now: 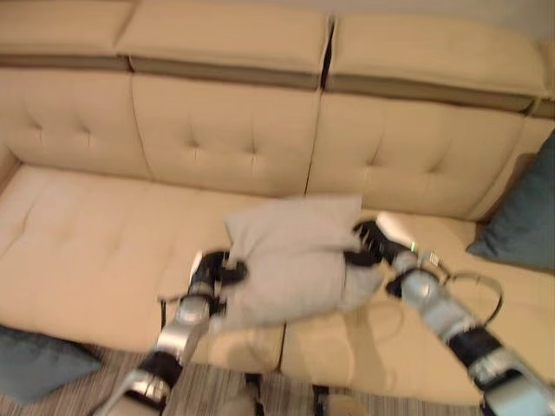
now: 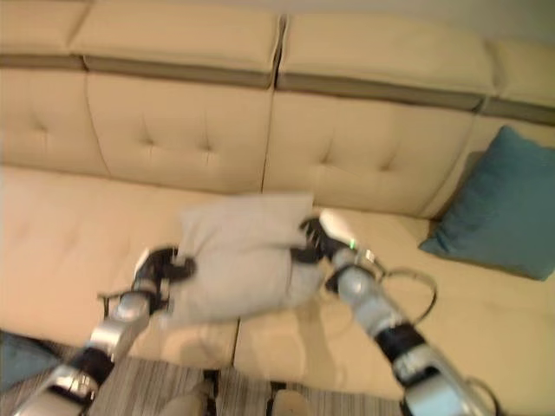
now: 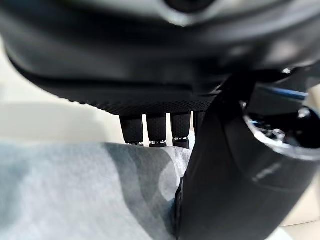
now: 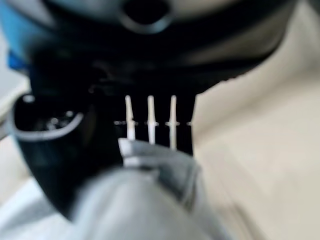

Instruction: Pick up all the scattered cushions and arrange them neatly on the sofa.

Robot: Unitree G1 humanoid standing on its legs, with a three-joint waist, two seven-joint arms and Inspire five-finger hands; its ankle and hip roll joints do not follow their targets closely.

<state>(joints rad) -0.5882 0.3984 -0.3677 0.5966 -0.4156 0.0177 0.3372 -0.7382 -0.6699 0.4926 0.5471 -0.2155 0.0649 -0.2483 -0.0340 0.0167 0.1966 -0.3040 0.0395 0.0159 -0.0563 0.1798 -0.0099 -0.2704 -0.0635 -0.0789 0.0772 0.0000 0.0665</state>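
**Two robot hands hold a grey cushion over the sofa**

Left eye view: A soft, square grey cushion (image 1: 290,260) hangs just above the seat of a tan sofa (image 1: 87,243). The sofa looks smooth like leather, with little button dents in its back. The left robot hand (image 1: 217,270) grips the cushion's left edge. The right robot hand (image 1: 371,243) grips its right edge. A dark blue cushion (image 1: 39,362) lies on the striped rug (image 1: 208,386) by the sofa's front. A puffy teal cushion (image 1: 525,212) leans in the sofa's right corner.

Right eye view: The same grey cushion sits between both hands, over the gap between two seat pads. The teal cushion shows almost whole here, square and plump.

Left wrist view: The dark fingers (image 3: 156,131) curl over the grey cloth, and the thick thumb (image 3: 225,180) presses on its near side. The cloth looks woven and soft.

Right wrist view: The fingers and the thumb (image 4: 60,160) pinch a folded corner of the grey cushion. Tan sofa shows behind.
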